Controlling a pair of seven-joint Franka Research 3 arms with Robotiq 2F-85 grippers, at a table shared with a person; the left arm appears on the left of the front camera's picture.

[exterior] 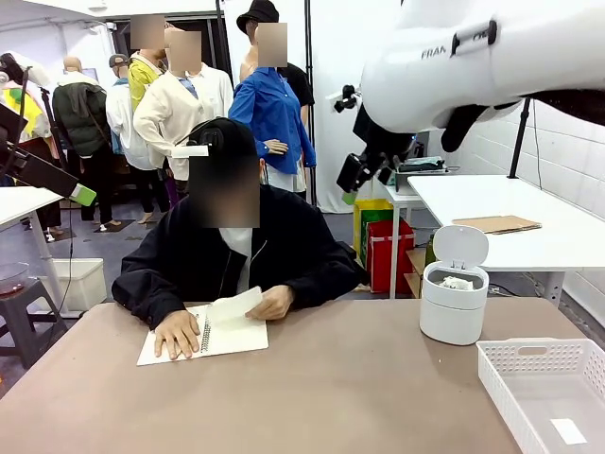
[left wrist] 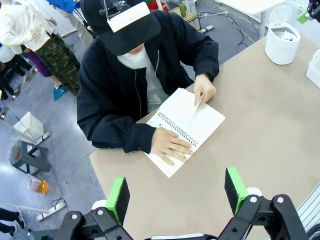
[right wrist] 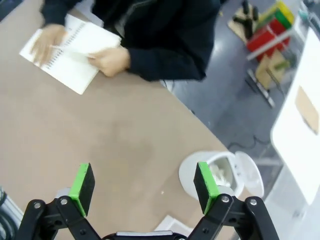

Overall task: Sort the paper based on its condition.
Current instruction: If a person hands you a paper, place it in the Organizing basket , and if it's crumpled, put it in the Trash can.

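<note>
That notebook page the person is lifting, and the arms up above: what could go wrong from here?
The person's hands rest on the notebook, so an arm coming down for a sheet could bump them. The bin already holds crumpled paper and sits beside the basket, so a loose drop may land in the wrong one. Both the left gripper and the right gripper hang open and high.

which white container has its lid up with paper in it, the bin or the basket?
The round bin, lid flipped open, with a paper wad inside. The rectangular basket at the table's right corner has no lid.
</note>
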